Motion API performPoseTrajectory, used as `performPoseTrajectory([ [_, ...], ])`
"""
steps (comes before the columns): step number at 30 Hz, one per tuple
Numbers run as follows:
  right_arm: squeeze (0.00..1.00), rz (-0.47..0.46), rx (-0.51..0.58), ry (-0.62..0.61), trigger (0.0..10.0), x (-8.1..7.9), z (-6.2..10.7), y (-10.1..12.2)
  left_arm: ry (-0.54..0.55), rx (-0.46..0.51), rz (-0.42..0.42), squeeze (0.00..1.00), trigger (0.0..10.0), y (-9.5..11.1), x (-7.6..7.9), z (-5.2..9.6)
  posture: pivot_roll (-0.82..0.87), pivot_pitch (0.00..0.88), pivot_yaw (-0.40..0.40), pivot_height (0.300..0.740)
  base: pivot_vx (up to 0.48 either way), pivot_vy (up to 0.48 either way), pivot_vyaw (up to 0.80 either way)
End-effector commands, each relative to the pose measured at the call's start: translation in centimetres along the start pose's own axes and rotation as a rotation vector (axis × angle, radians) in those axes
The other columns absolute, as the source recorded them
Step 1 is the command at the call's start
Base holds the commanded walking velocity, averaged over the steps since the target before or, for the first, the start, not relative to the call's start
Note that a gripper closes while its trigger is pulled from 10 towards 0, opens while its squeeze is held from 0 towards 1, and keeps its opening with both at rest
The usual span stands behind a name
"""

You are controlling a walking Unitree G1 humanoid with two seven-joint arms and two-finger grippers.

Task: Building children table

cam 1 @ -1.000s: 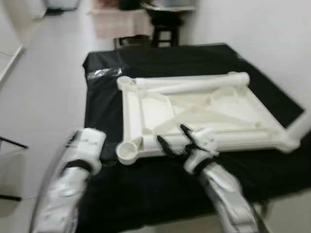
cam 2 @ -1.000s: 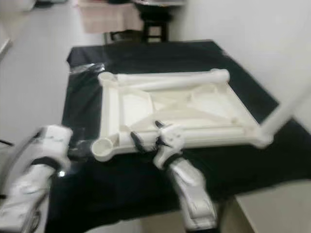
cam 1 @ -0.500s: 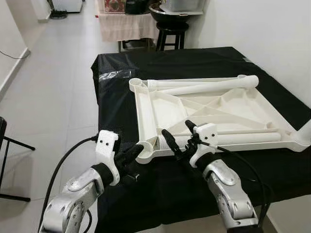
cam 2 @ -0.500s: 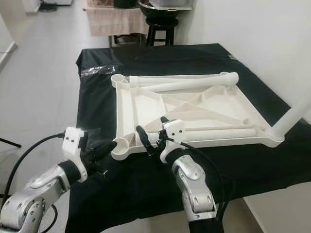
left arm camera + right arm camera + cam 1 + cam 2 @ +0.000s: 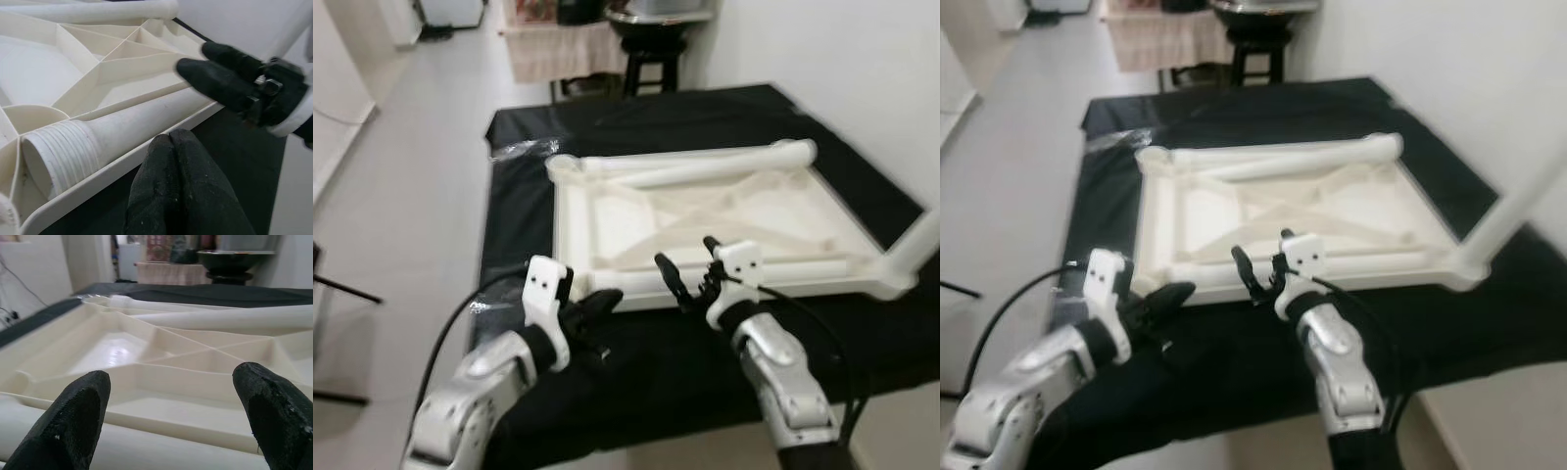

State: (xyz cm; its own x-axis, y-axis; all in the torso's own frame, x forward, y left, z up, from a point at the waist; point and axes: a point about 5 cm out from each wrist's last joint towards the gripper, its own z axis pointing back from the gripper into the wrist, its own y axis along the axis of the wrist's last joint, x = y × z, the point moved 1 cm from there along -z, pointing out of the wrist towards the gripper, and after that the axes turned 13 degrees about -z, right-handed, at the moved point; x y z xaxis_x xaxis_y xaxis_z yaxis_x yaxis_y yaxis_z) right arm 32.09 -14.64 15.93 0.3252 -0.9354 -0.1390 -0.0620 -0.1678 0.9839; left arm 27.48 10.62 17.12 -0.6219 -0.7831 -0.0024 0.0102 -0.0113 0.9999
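A white plastic tabletop lies upside down on the black-covered table. Two loose white legs rest along its far edge. Another leg lies just inside its near edge, with its threaded end beside the near left corner. A fourth leg stands up from the near right corner. My left gripper is shut and empty, its tips above the near rim close to that threaded end. Just above the near leg, my right gripper hovers open with the leg below the gap.
Crinkled clear plastic lies at the table's far left corner. A black stool and a cloth-draped table stand beyond. A white wall runs along the right. Tiled floor lies to the left.
My left arm has moved to the right, and its shut gripper has reached the tabletop's near left corner. The right gripper stays open over the near leg. The camera has shifted.
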Motion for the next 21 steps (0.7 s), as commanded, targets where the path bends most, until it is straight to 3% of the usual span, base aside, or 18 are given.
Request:
performPoseTrajectory([
  [1, 0.0, -0.004, -0.004, 0.011, 10.0, -0.4, -0.2, -0.3, 0.028, -0.044, -0.008, 0.0, 10.0, -0.6, -0.5, 0.3, -0.01, 0.146, -0.031, 0.74, 0.0, 0.0, 0.0],
  [3, 0.0, 0.005, -0.007, 0.001, 10.0, -0.2, -0.2, -0.3, 0.069, -0.067, -0.011, 0.0, 10.0, -0.8, -1.2, 0.3, -0.01, 0.147, -0.031, 0.74, 0.0, 0.0, 0.0],
  [4, 0.0, 0.009, -0.007, -0.004, 10.0, 0.0, -0.2, -0.3, 0.115, -0.069, -0.018, 1.0, 10.0, -0.7, -1.9, 0.3, -0.01, 0.148, -0.031, 0.74, 0.0, 0.0, 0.0],
  [10, 0.0, 0.019, -0.01, -0.023, 10.0, 0.4, -0.2, -0.2, 0.274, -0.086, -0.041, 1.0, 10.0, 0.5, -4.4, 0.2, -0.01, 0.153, -0.03, 0.74, 0.0, 0.0, 0.0],
  [15, 0.0, 0.021, -0.01, -0.026, 10.0, 0.5, -0.3, -0.3, 0.272, -0.08, -0.04, 1.0, 10.0, 0.9, -4.4, 0.0, -0.01, 0.154, -0.03, 0.74, 0.0, 0.0, 0.0],
  [19, 0.0, 0.028, -0.014, -0.025, 10.0, 0.5, -0.3, -0.3, 0.197, -0.043, 0.063, 1.0, 10.0, 1.6, -3.4, -1.2, -0.02, 0.154, -0.029, 0.74, 0.0, 0.0, 0.0],
  [21, 0.0, 0.028, -0.014, -0.025, 10.0, 0.5, -0.3, -0.3, 0.197, -0.043, 0.063, 1.0, 10.0, 1.6, -3.4, -1.2, -0.02, 0.154, -0.029, 0.74, 0.0, 0.0, 0.0],
])
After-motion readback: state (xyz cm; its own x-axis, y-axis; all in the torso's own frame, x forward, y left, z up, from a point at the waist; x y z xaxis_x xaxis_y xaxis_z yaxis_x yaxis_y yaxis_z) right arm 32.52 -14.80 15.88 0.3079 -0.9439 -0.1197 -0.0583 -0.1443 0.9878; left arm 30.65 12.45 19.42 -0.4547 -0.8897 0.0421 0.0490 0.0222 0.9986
